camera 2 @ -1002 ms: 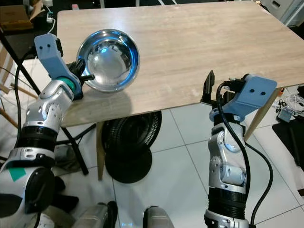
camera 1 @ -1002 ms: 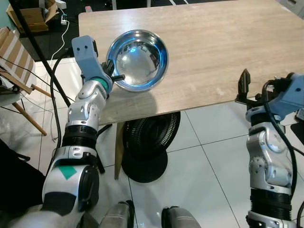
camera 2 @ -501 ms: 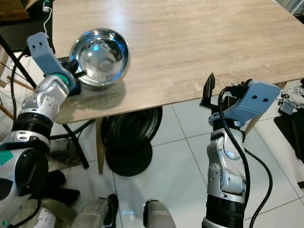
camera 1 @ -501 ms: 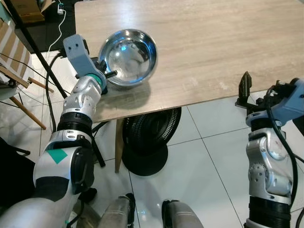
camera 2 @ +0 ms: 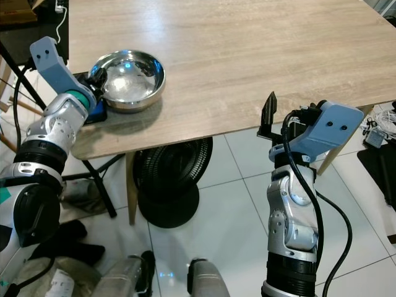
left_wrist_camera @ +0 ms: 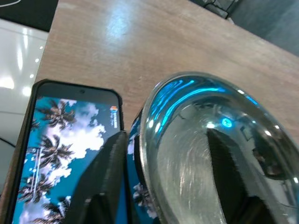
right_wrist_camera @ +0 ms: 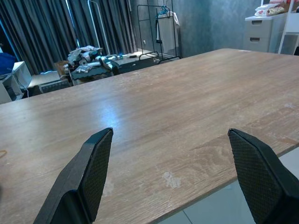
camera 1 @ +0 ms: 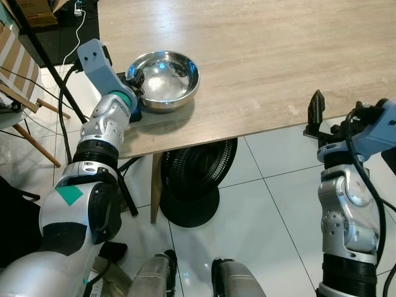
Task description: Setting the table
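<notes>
A shiny steel bowl (camera 1: 164, 79) sits level on the wooden table (camera 1: 278, 55) near its left edge. My left gripper (camera 1: 135, 83) is open around the bowl's rim, one finger (left_wrist_camera: 107, 177) outside the wall and the other inside. A black phone (left_wrist_camera: 60, 158) with a palm-tree screen lies on the table beside the bowl and partly under it, by the table's left edge (camera 2: 98, 112). My right gripper (camera 1: 317, 111) hangs open off the table's front edge at the right, nothing between its fingers (right_wrist_camera: 88, 177).
A black floor fan (camera 1: 198, 179) stands under the table on white tiles. A striped wooden chair (camera 1: 18, 68) and black cables are at the left. A cardboard box (camera 1: 34, 12) sits at the far left. Most of the tabletop lies to the right of the bowl.
The bowl was tilted up on edge in my left gripper; it has come down level onto the table. The right arm has stayed put.
</notes>
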{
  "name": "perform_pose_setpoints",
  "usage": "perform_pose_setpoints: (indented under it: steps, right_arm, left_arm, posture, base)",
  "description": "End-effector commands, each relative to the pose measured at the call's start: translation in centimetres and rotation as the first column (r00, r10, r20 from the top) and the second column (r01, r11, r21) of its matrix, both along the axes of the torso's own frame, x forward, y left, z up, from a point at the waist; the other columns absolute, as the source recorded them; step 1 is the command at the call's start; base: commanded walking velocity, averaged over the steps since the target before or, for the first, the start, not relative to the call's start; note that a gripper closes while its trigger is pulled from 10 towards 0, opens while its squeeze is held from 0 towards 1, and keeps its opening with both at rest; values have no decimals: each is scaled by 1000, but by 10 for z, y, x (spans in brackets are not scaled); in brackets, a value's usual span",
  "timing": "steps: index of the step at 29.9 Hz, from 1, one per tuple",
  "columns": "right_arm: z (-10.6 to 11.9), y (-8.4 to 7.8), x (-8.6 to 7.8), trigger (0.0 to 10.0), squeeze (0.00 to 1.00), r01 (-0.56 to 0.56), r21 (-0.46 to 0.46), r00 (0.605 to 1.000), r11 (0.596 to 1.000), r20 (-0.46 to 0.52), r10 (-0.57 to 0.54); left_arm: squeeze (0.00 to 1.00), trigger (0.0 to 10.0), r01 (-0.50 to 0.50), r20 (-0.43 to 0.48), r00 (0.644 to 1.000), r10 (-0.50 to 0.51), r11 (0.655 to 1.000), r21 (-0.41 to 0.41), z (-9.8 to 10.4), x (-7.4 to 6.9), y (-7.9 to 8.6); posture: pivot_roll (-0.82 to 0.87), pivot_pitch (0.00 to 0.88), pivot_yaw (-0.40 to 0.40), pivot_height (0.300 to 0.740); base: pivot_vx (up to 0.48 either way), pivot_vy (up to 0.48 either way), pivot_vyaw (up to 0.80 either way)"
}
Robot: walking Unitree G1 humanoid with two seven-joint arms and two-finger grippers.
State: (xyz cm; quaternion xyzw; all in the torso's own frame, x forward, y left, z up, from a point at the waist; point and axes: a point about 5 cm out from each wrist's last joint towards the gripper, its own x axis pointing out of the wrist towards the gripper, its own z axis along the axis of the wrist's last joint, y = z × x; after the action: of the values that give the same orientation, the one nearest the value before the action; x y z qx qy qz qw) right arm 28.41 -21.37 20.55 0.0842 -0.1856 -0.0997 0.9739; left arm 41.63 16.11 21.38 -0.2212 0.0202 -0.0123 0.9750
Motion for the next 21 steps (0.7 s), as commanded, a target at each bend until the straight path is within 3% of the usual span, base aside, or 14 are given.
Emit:
perform_pose_setpoints:
  steps: [1,3,4,13,14,16,17,21]
  right_arm:
    - [-4,-1,0,10000,0,0,14,1000,1000,-19,0]
    - [-4,-1,0,10000,0,0,15,1000,1000,-18,1]
    - [-4,-1,1,10000,0,-1,16,1000,1000,-17,1]
    - [-3,0,2,10000,0,-5,19,1000,1000,-11,6]
    - [-3,0,2,10000,0,-6,21,1000,1000,-10,7]
    - [-3,0,2,10000,0,-6,21,1000,1000,-10,7]
    - [-3,0,1,10000,0,-7,22,1000,1000,-10,7]
    - [-4,1,1,10000,0,-10,28,1000,1000,-13,10]
  left_arm:
    - [1000,10000,15,12,1000,-15,1000,1,2,1,-3]
    - [980,10000,25,31,999,-25,1000,0,5,2,-5]
    - [0,10000,43,52,998,-43,999,1,8,2,-7]
    - [0,10000,67,79,994,-69,997,25,14,3,-12]
    - [0,10000,42,112,992,-53,994,99,19,3,-12]
    - [0,10000,42,112,992,-53,994,99,19,3,-12]
    - [0,10000,-5,165,986,-28,980,197,26,3,-11]
    - [0,10000,-47,271,962,-36,955,293,40,0,-17]
  posture:
    - [-53,98,54,740]
    - [-52,93,54,740]
    - [-50,91,54,740]
    - [-50,88,57,740]
    - [-50,88,57,740]
    - [-50,88,57,740]
    - [-45,92,58,740]
    - [-37,93,55,740]
  base:
    - [0,0,0]
    - [0,0,0]
    - [0,0,0]
    - [0,0,0]
    - [0,0,0]
    - [0,0,0]
    - [0,0,0]
    - [0,0,0]
